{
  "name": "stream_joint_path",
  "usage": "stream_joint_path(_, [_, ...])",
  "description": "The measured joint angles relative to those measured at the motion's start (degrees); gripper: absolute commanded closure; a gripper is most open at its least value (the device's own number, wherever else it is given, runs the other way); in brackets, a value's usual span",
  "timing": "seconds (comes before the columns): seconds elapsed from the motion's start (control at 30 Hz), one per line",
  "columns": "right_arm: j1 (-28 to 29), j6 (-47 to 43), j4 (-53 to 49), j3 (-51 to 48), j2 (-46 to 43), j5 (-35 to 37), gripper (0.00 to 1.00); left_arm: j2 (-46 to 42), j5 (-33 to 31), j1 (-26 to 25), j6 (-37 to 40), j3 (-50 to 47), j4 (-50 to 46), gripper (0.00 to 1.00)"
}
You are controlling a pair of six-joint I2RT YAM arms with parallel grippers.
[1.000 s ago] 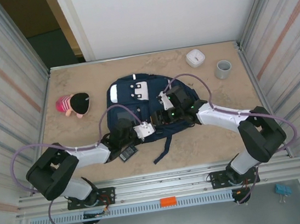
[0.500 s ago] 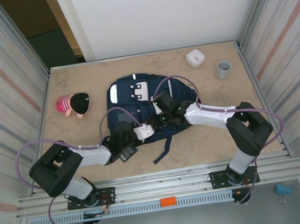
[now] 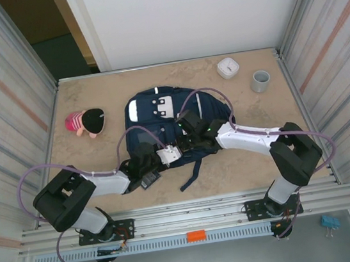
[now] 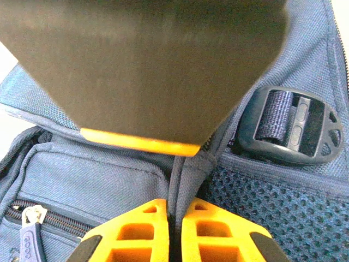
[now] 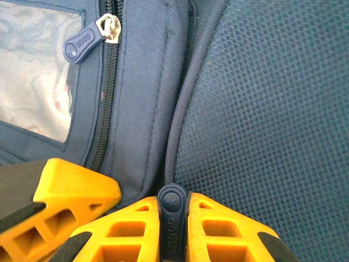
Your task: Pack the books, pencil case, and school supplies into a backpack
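Note:
The navy backpack (image 3: 160,117) lies flat mid-table, front side up. My left gripper (image 3: 157,157) (image 4: 174,206) is shut on a ridge of the backpack's fabric (image 4: 190,166) at its near edge. Close beside it, my right gripper (image 3: 186,139) (image 5: 173,197) is shut on a dark blue zipper pull (image 5: 172,206). A small black rectangle with a grey panel (image 3: 149,181), one of the school supplies, lies by the left arm. The pink and black plush-like pencil case (image 3: 85,123) rests at the left. The books are out of view.
A white round device (image 3: 228,67) and a grey cup (image 3: 260,81) stand at the back right. A loose strap (image 3: 190,175) trails toward the table's near edge. A black buckle (image 4: 292,125) and a second zipper pull (image 5: 87,39) sit near the jaws. Striped curtains close both sides.
My right gripper has closed on the zipper pull. The left gripper has kept its grip and place.

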Motion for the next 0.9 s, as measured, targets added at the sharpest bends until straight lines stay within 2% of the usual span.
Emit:
stream_joint_path(0.27, [-6.08,1.84,-0.68,-4.57,-5.4,-2.08,1.0,-0.79,-1.84,-0.55,0.0,-0.55,1.2,0.96])
stream_joint_path(0.53, [-12.33,2.89,0.81,-9.09,-10.21,-8.68,1.0,-1.07,-2.16,-0.92,0.0,-0.55,1.7,0.97])
stream_joint_path(0.67, [-18.73,2.45,1.16,-11.34,-13.31,-13.79,1.0,-2.03,-2.43,-1.07,-0.07,-0.52,1.86,0.97])
stream_joint_path(0.8, [-30.77,1.18,1.22,-13.38,-12.96,-14.23,1.0,-3.8,-3.06,-0.26,-0.46,-1.03,-0.39,0.96])
stream_joint_path(0.87, [-33.44,0.7,1.99,-14.53,-12.57,-16.79,1.0,-4.11,-3.04,-0.24,-0.46,-1.03,-0.9,0.96])
stream_joint_path(0.9, [-33.75,0.44,2.43,-15.1,-12.57,-18.45,0.96,-4.28,-3.06,-0.22,-0.46,-1.03,-1.27,0.97])
